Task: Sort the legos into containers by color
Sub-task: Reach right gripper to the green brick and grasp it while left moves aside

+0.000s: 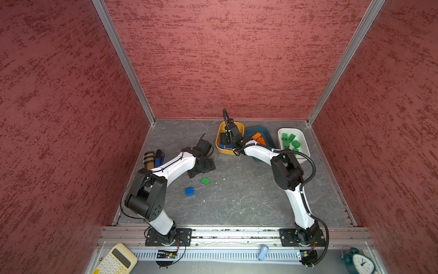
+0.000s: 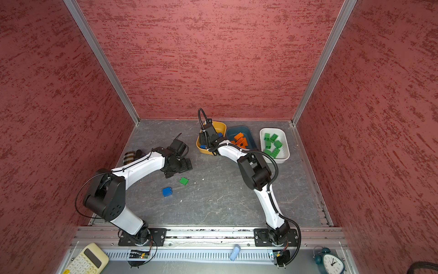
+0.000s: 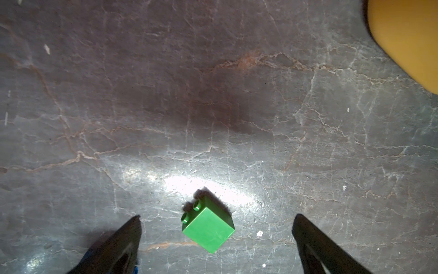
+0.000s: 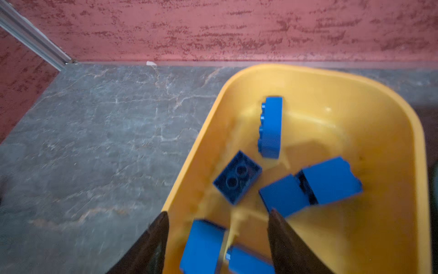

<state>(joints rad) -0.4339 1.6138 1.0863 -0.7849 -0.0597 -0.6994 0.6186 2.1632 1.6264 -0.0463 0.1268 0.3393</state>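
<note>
Legos lay mostly sorted. We logged blue bricks (image 4: pixel 331 182) in the yellow tub (image 4: pixel 384 113) directly beneath the right gripper (image 4: pixel 217 213), whose jaws stood parted, gripping none. Beside that gripper, orange bricks (image 1: pixel 256 136) sat in the teal tub (image 1: pixel 254 130) and green bricks (image 1: pixel 296 144) in the white tub (image 1: pixel 304 144). The left gripper (image 3: pixel 216 217) hung spread wide, with a green square brick (image 3: pixel 208 227) between its fingertips, untouched. A blue square brick (image 1: pixel 189 191) sat nearby.

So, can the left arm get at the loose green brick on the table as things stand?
Probably yes. The left gripper hangs open close above the green brick, which lies free on the table; nothing stands between them.
</note>
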